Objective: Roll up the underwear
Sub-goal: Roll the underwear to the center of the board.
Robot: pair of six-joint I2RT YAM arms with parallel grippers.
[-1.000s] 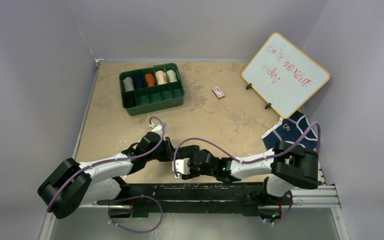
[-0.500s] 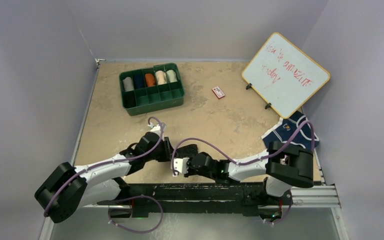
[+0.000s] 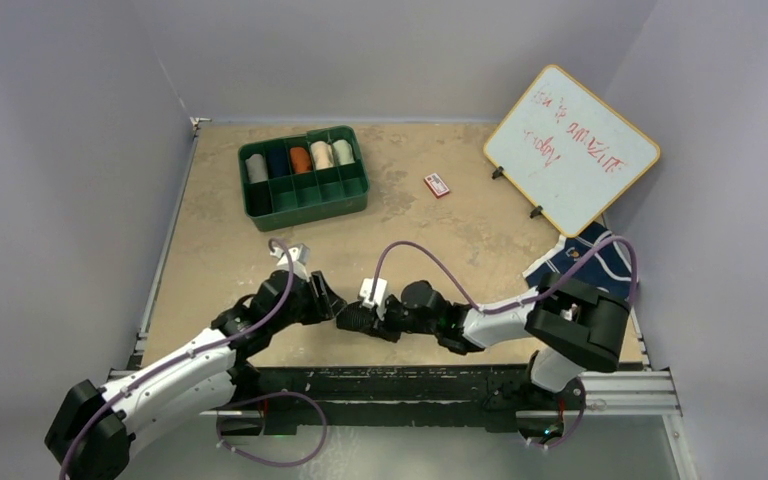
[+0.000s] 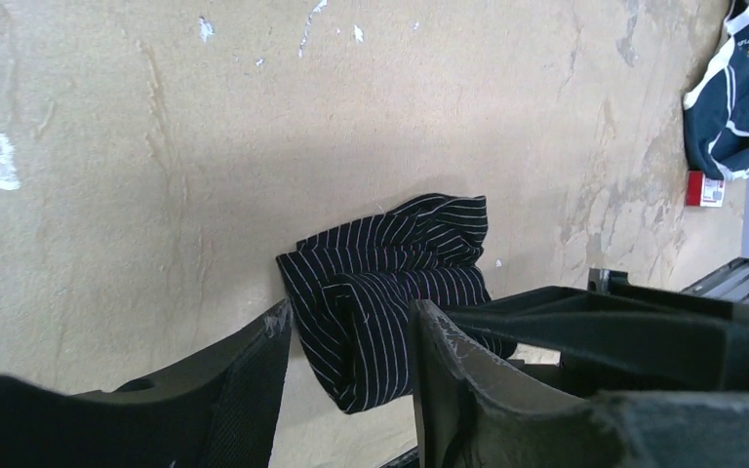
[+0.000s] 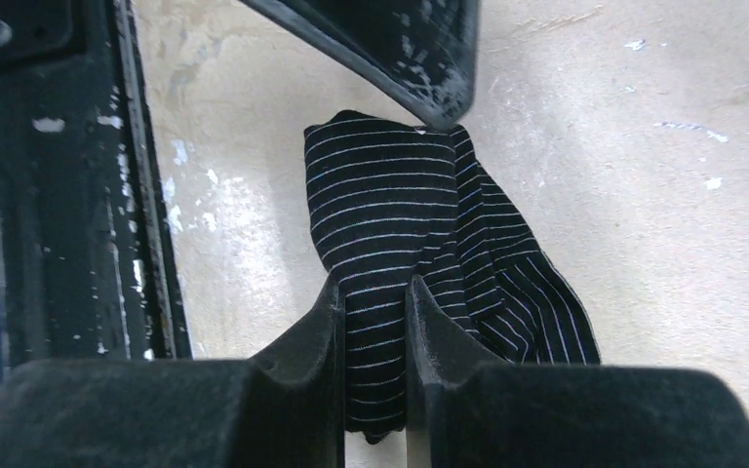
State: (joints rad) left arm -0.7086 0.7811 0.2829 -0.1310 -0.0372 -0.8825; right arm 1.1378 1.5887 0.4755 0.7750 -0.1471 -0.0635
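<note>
**Pinching a striped brief at the counter's near edge**

Black brief [image 5: 419,214], pinstriped in white, lies bunched on the counter [image 3: 430,240], just beside the dark rail [image 5: 59,195] along the near edge. Little room is left on that side. The right jaws are closed on one end of it, with cloth squeezed in the narrow gap between them. The left jaws stand partly apart and straddle the other end. The cloth runs loosely between them, and in the right wrist view one tip touches its far fold. The two arms meet nose to nose here, low over the surface.

A wide stretch of counter lies between them and the green tray [image 3: 305,208] at the far left, which holds a row of rolls. A small red card [image 3: 437,185] lies to the tray's right. A whiteboard [image 3: 572,150] leans at the far right corner. The navy brief [image 3: 585,258] lies flat near the right edge, well apart from the black one.

From above, the black brief is partly hidden under the jaws. The navy brief is partly covered by the right arm [image 3: 570,325] and crossed by its purple cable [image 3: 623,262]. Its far edge meets the whiteboard's lower corner, and I cannot tell whether it tucks under. Its badge is too small to read, as is the red writing on the board. The tray's front compartments are too dark to make out.
</note>
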